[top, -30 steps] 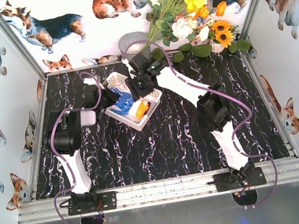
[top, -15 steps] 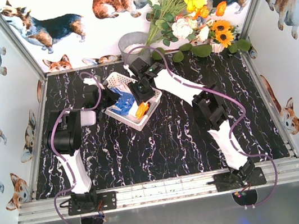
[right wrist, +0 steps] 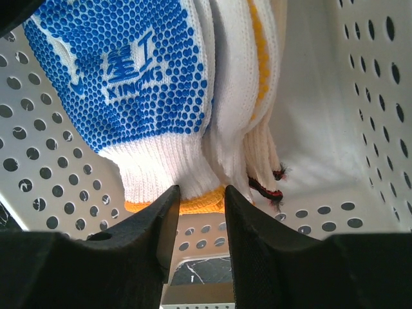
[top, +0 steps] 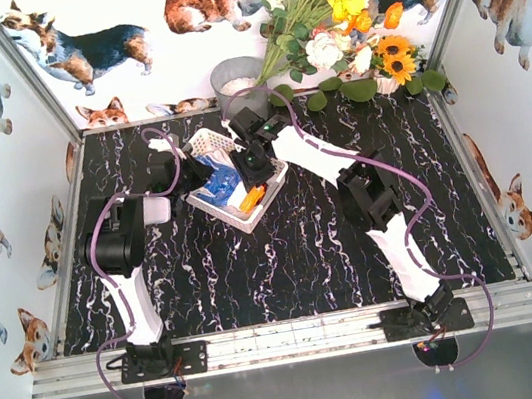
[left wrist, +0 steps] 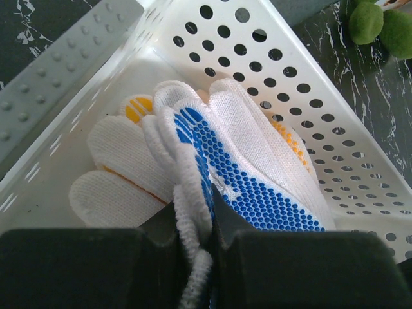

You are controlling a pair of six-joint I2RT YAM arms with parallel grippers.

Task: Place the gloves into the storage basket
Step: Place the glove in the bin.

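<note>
R claw hangs inside the storage basket, jaws part-open w/ a narrow gap. The orange cuff trim of the glove stack sits right at its tips; can't tell if it's pinched. L claw is clamped tight on the white knit edge of the gloves, fabric squeezed btwn both fingers.

Gloves lie in the basket: blue-dotted glove on top, plain white ones under & beside it, a couple w/ yellow-orange marks. In R wrist view the dotted palm faces the cam, printed logo readable, ribbed cuffs pointing toward the claw.

Top view: basket sits skewed on the black marbled table, rear-left of centre. Both arms reach into it, L from the left side, R from the right. Grey bucket stands near, behind the basket.
</note>
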